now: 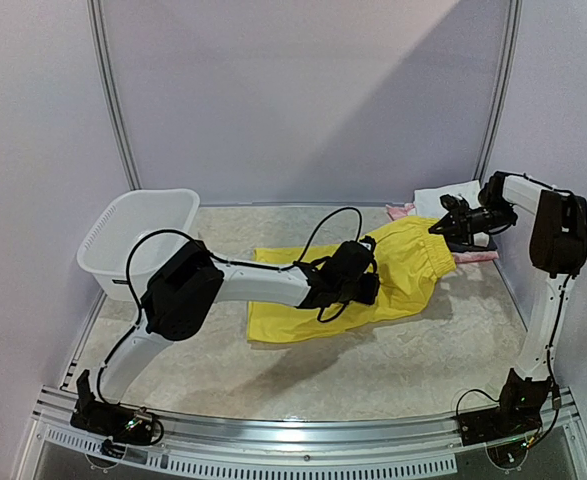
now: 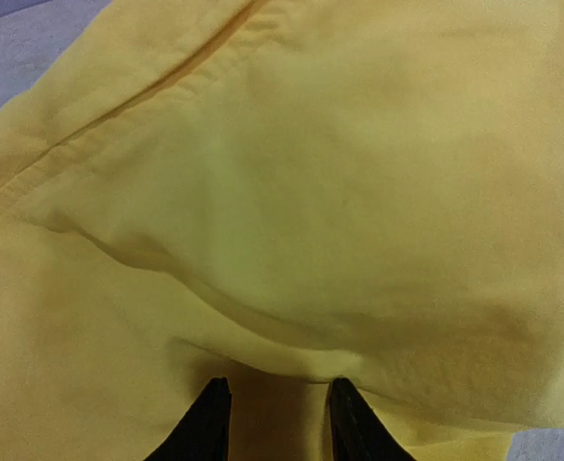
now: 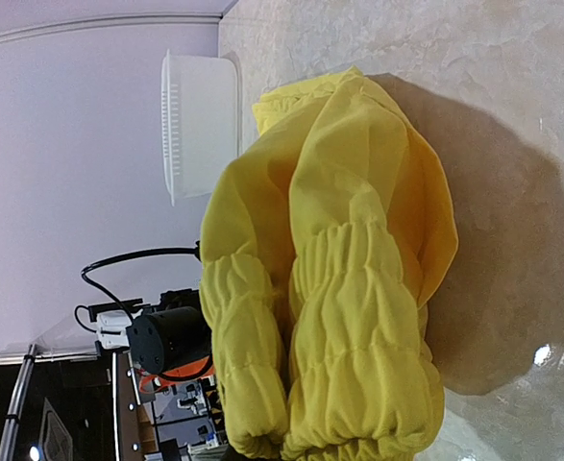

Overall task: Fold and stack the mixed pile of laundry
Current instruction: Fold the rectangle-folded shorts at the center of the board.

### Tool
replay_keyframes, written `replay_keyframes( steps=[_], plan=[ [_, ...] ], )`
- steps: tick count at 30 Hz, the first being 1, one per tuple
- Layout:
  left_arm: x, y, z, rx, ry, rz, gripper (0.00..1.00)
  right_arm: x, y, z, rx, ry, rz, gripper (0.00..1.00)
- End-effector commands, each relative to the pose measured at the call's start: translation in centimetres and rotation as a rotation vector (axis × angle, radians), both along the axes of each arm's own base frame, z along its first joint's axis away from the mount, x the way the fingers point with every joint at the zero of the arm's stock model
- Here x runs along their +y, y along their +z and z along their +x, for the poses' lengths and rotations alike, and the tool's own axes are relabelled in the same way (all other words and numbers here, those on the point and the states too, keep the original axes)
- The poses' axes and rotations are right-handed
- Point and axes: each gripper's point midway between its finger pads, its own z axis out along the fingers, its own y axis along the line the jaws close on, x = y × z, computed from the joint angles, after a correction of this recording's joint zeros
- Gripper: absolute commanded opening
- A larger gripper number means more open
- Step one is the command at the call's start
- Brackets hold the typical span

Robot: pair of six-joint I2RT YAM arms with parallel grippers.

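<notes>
- Shorts [image 1: 413, 272] are lying spread on the table [image 1: 393, 370], just right of the basket [image 1: 103, 250] and stretching away from it.
- They are looking light, soft and limp. They are creasing and sagging freely, so any part left unsupported is likely to droop and drag.
- The gathered waistband [image 3: 358, 317] is offering the thickest, firmest hold. The leg hems, nearer the basket, are looking like the next best places to pinch for a fold.
- The right gripper [image 1: 451, 228] is clamping the waistband at the end of the shorts farthest from the basket and holding that edge raised, with a shadow falling beneath it.
- The left gripper [image 2: 279, 399] is sitting low over the middle of the shorts, between the basket and the right gripper. Its fingers [image 2: 214, 423] are standing slightly apart with a fold running toward the gap, and I cannot tell whether they are pinching cloth.
- A white T-shirt [image 1: 451, 197] is lying at the back, far from the basket, and the right gripper is largely hiding it.
- Something pink [image 1: 476, 257] is peeking out beside it, too little showing to name.
- The left arm is covering part of the shorts, and no drawstring or label is showing.
- The right fingers are falling outside their own wrist view.
</notes>
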Motion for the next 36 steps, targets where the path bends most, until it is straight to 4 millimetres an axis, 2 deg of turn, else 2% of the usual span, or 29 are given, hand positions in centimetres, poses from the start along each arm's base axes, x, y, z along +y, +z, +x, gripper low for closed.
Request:
replay_keyframes(
  steps=[1,5,8,12,14,16,20,23,28,31,36],
  plan=[
    [0.6,-2.0,0.5,0.05,0.004,0.046,0.37,0.3,0.9,-2.0,0.184,-0.01,-0.025,0.0],
    [0.4,-0.6,0.3,0.025,-0.008,0.014,0.37,-1.0,-0.7,-1.3,0.188,-0.035,-0.17,0.0],
    [1.1,2.9,0.1,-0.029,-0.003,-0.055,0.38,-1.0,-1.4,-0.8,0.202,-0.056,-0.22,0.0],
    [3.9,6.9,-0.4,-0.093,0.049,-0.086,0.4,-0.2,-1.7,-0.5,0.185,-0.066,-0.261,0.0],
    [6.1,7.6,-0.5,-0.115,0.09,-0.055,0.41,0.3,-0.8,-0.3,0.161,-0.093,-0.256,0.0],
    [8.2,7.1,-0.5,-0.121,0.115,0.024,0.42,1.0,0.8,0.1,0.131,-0.122,-0.234,0.0],
    [12.5,5.6,-0.1,-0.1,0.191,0.141,0.43,1.8,2.7,0.9,0.096,-0.182,-0.232,0.0],
    [15.8,4.5,-0.1,-0.075,0.246,0.23,0.43,2.4,3.2,1.1,0.079,-0.198,-0.248,0.0],
    [20.1,2.7,-0.1,-0.029,0.324,0.314,0.44,5.4,3.1,0.9,0.067,-0.172,-0.269,0.0],
    [21.1,1.3,-0.1,-0.005,0.328,0.338,0.44,6.6,2.7,1.4,0.067,-0.168,-0.27,0.0],
    [20.4,0.3,0.2,0.017,0.303,0.347,0.44,8.3,3.2,3.6,0.061,-0.204,-0.214,0.0]
  ],
)
